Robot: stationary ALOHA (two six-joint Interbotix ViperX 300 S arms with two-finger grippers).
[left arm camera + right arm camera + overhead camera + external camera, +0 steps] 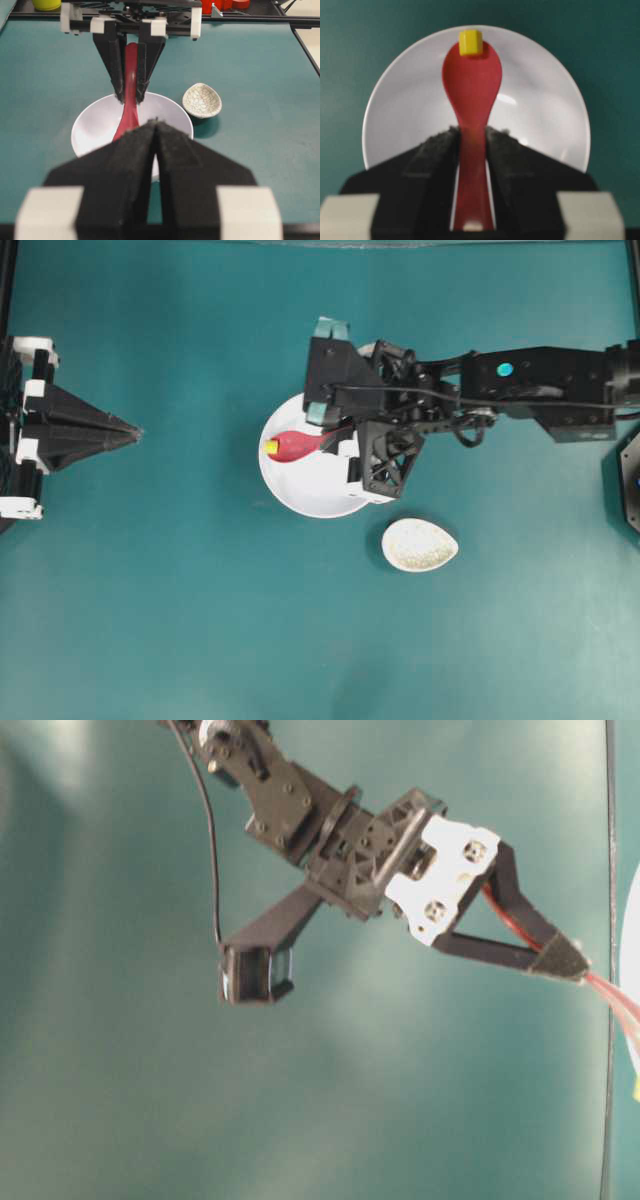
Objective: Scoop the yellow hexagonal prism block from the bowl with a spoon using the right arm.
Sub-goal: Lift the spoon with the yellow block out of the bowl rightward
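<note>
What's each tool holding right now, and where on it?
The right tool grips the spoon by its handle, scoop over the bowl. The left tool is shut and holds nothing.

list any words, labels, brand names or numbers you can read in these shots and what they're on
None can be read in any view.
The spoon, the bowl, the yellow block and the speckled spoon rest are all plain.
The right arm carries a small round blue spot, with no legible text on it.
</note>
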